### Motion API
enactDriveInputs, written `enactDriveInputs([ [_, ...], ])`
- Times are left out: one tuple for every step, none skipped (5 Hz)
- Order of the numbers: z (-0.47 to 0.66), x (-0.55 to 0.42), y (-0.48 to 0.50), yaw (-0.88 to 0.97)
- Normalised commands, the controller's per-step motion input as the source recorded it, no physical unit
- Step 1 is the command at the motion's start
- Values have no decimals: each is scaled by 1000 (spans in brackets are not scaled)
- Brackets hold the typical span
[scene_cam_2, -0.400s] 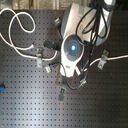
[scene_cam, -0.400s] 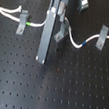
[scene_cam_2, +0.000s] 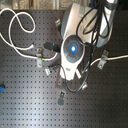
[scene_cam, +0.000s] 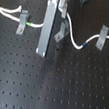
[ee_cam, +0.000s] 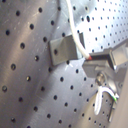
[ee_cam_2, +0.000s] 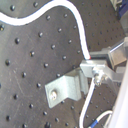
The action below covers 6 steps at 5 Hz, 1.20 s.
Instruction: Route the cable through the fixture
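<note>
One white cable crosses the far part of the perforated black surface. In the first exterior view it passes a left clip, where its green band lies just beside the clip, runs behind the grey arm, passes the middle clip, then dips and rises to the right clip, with its blue band just short of that clip. Beyond the left clip the cable loops loosely toward the far corner, seen as wide coils in the second exterior view.

The middle clip serves as landmark. In both wrist views the cable lies at the end effector's fingers, clear of this clip, curving down past its upright tab; in the first wrist view the cable runs beside the clip, between the fingers of the end effector. The end effector stands right at this clip, touching or nearly touching the cable; whether its fingers are apart or clamped on the cable cannot be told.

On the near side of the middle clip the surface lies bare across the whole width of the first exterior view, giving wide room. Behind it, the arm and cable crowd the far edge.
</note>
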Motion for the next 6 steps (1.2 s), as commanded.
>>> enactDriveInputs([
  [0, -8, 2, 106],
  [80, -154, 147, 623],
  [55, -122, 128, 720],
  [115, 6, 115, 606],
  [347, 87, 57, 206],
  [517, 147, 77, 163],
])
